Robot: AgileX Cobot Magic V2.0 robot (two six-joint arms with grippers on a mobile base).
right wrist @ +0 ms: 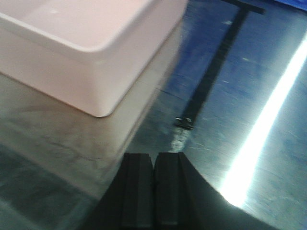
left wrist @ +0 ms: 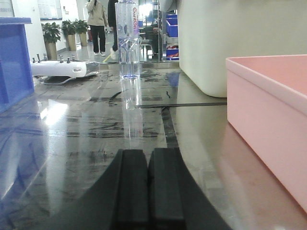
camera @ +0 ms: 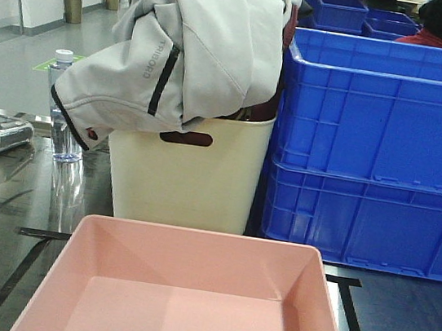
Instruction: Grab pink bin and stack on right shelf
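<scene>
Pink bin sits on steel shelf, 6 o'clock of cream bin | left gripper, right gripper clenched, empty | I'd open both, probably flank opposite rims, lift level.

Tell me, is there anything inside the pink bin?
No, the pink bin shows only its bare floor and walls in the front view.

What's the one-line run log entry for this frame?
pink bin: on steel top, ungrasped | left pincer: shut, left of bin | right pincer: shut, off bin's corner | cream bin: behind
</scene>
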